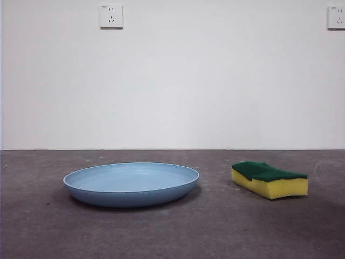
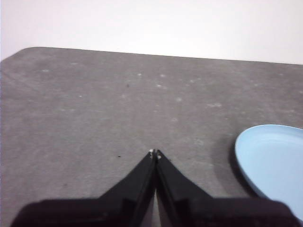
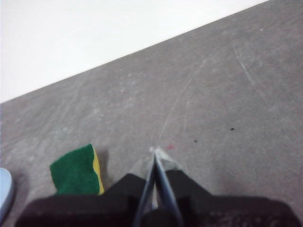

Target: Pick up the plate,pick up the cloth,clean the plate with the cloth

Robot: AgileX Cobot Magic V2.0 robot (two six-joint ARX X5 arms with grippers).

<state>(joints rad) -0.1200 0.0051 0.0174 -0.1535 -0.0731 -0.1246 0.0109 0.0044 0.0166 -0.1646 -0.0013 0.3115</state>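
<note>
The light-blue plate (image 1: 131,182) lies flat on the grey table, left of centre in the front view. The cloth, a yellow sponge with a dark green top (image 1: 269,178), lies to its right, apart from it. My left gripper (image 2: 155,153) is shut and empty above bare table, with the plate's edge (image 2: 272,163) off to one side. My right gripper (image 3: 155,151) is shut and empty above the table, with the sponge (image 3: 76,171) beside it and a sliver of the plate (image 3: 4,191) beyond. Neither gripper shows in the front view.
A white wall stands behind the table's far edge (image 1: 172,149), with two sockets (image 1: 111,15) high up. The table surface (image 1: 172,232) is dark grey and scuffed.
</note>
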